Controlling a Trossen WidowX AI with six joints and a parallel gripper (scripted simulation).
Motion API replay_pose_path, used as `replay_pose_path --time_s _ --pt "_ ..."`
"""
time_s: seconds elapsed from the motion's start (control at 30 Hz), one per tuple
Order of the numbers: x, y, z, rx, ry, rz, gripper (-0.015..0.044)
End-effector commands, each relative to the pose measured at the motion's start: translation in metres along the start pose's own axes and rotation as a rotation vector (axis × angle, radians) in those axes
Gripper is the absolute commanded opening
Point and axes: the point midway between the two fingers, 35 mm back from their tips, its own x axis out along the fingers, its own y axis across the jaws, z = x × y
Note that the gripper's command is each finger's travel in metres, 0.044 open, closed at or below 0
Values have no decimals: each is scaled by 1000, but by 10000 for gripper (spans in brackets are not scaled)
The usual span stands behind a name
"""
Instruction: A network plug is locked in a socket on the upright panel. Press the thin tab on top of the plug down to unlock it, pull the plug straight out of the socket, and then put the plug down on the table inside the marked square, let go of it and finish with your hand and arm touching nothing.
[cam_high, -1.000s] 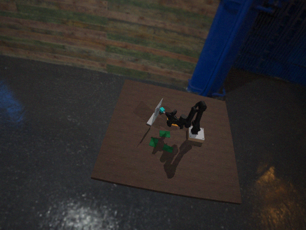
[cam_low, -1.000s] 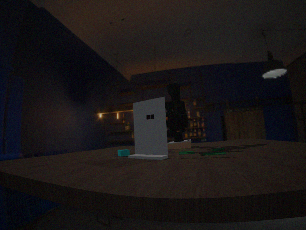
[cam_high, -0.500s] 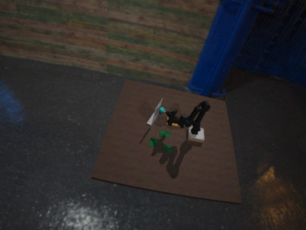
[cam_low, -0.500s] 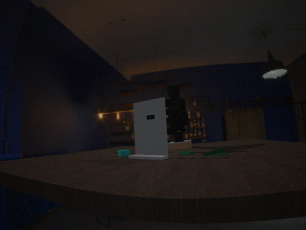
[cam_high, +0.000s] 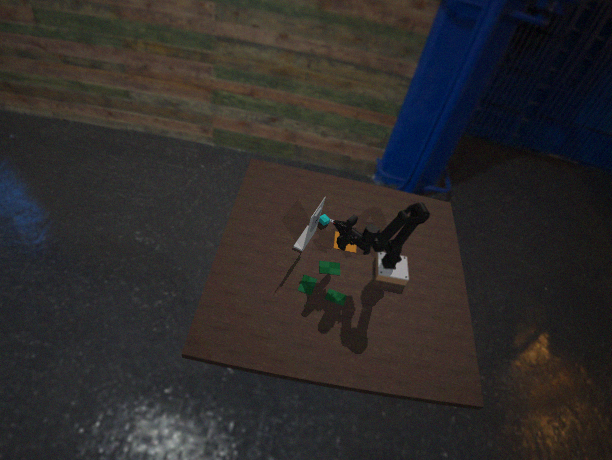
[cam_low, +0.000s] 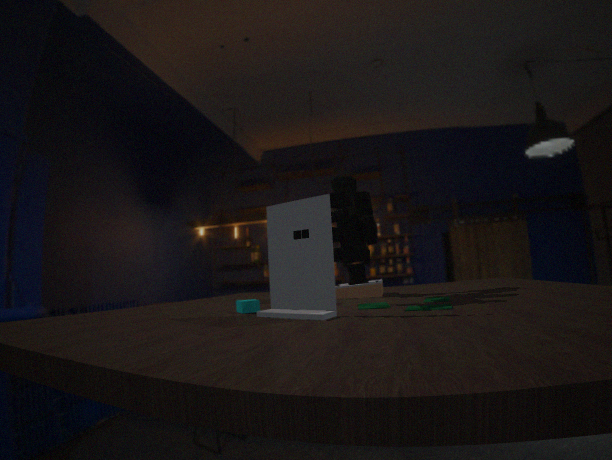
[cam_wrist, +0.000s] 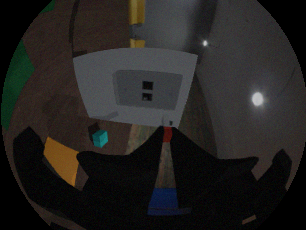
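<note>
The white upright panel (cam_high: 311, 227) (cam_low: 300, 270) (cam_wrist: 100, 85) stands on the table. Its grey socket plate (cam_wrist: 129, 89) shows two dark openings. My gripper (cam_high: 336, 224) (cam_wrist: 166, 130) is shut on the plug (cam_wrist: 164, 168). The plug is a small grey piece with a red part at the fingertips. It is held off the table, and its tip points at the panel just below the openings and looks apart from them. The orange marked square (cam_high: 351, 248) (cam_wrist: 61, 158) lies on the table below the arm. In the exterior view the panel hides the gripper.
A teal cube (cam_high: 324, 219) (cam_low: 247, 305) (cam_wrist: 100, 138) lies on the table beside the panel. Three green flat blocks (cam_high: 330, 268) (cam_high: 307, 284) (cam_high: 336, 297) lie in front of the square. The arm's base (cam_high: 392, 272) stands to the right.
</note>
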Motion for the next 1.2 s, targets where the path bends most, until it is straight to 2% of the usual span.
replay_pose_path --time_s 0.0,0.57,1.17 --pt "-3 -7 -1 -3 0 0 0" --pt "-10 -23 -6 -11 0 4 0" --pt "17 7 -28 -158 -25 183 0"
